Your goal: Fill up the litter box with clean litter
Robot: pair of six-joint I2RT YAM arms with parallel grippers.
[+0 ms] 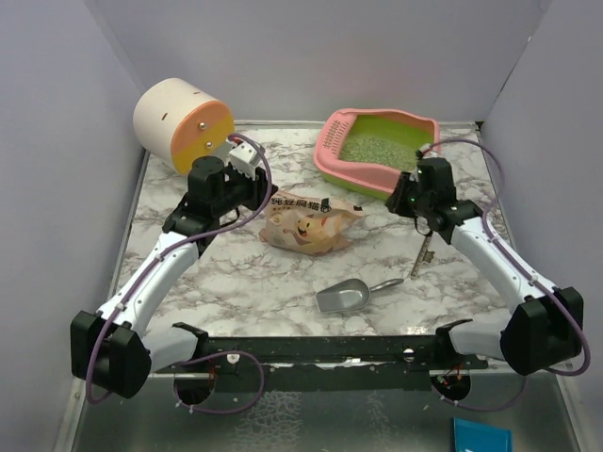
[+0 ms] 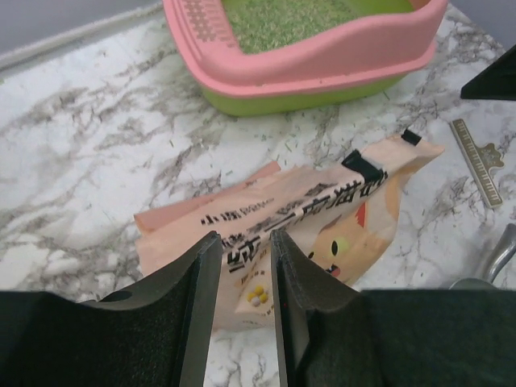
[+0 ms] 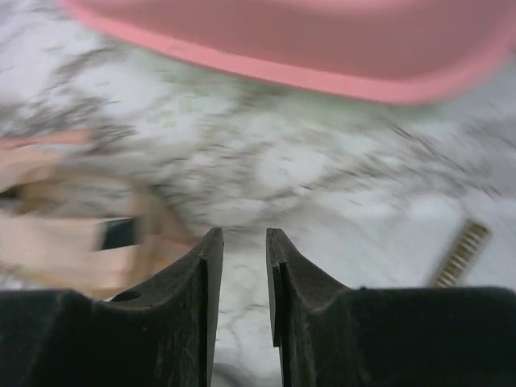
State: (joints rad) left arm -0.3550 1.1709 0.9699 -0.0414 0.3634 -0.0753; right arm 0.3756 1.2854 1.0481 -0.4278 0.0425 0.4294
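The litter box [image 1: 332, 141], pink-rimmed with a lime-green basin, stands at the back right. Clean litter [image 1: 377, 149] lies in it as pale green granules and also shows in the left wrist view [image 2: 282, 20]. The beige cat-printed bag [image 1: 311, 224] lies flat on the marble in front of the box. My left gripper [image 2: 246, 238] hovers just left of the bag [image 2: 322, 218], jaws apart with nothing between them. My right gripper [image 3: 244, 234] is open over bare marble, between the bag [image 3: 56, 242] and the box wall [image 3: 322, 40]. That view is blurred.
A cream-and-orange cylinder [image 1: 182, 124] lies at the back left, behind my left arm. A grey metal scoop [image 1: 347, 297] rests near the front centre. A slim metal clip [image 1: 423, 252] lies under my right forearm. Grey walls close in three sides of the table.
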